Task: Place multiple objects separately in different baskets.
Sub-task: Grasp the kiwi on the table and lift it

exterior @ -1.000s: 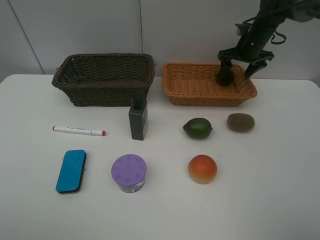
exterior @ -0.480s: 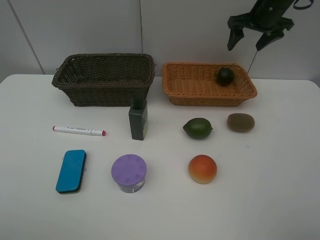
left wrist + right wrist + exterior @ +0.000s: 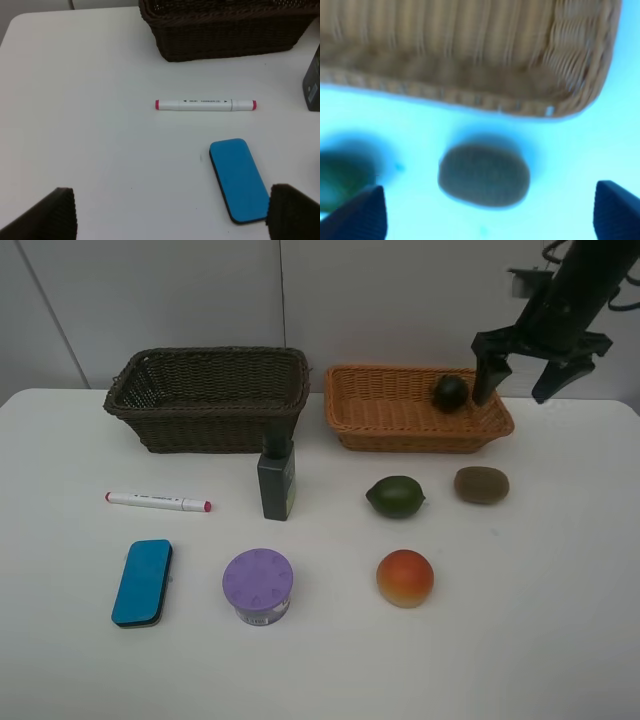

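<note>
The right gripper (image 3: 518, 385) is pictured spread wide and empty above the right end of the light orange basket (image 3: 400, 436), in which the mangosteen (image 3: 450, 392) is lodged toward the far side. Near of that basket, the kiwi (image 3: 481, 485) and lime (image 3: 396, 496) are laid on the white table (image 3: 560, 620), with the peach (image 3: 405, 578) nearer. The left gripper (image 3: 175, 220), likewise held wide with nothing in it, is raised above the table by the marker (image 3: 205, 104) and eraser (image 3: 239, 180). The bottle (image 3: 276, 478) is stood upright before the dark brown basket (image 3: 200, 428), the jar (image 3: 258, 585) nearer.

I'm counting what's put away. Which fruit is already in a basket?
The dark mangosteen, inside the orange basket. The lime, kiwi and peach all lie on the white table.
</note>
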`<control>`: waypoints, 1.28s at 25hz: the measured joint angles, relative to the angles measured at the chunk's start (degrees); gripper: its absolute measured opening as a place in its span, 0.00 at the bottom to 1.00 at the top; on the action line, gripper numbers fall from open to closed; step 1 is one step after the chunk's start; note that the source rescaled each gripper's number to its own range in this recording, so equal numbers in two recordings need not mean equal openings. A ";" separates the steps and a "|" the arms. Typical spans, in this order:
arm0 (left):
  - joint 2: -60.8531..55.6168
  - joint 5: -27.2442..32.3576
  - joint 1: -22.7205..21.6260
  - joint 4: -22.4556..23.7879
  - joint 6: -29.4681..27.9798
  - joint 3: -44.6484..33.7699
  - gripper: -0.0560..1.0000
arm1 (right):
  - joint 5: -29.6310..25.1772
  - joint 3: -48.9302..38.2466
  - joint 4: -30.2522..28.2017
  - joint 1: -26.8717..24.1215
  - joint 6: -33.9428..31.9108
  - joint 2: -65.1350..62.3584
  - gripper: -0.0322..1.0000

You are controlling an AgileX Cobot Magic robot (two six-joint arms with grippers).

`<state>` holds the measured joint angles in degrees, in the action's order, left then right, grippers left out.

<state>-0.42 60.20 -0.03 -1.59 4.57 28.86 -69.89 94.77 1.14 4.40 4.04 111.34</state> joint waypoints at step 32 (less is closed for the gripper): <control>0.00 0.00 0.00 0.00 0.00 0.00 1.00 | 20.81 -22.29 2.77 0.05 53.64 0.00 0.99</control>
<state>-0.42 60.20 -0.03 -1.59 4.57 28.86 -49.08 72.48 3.91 4.44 57.67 111.34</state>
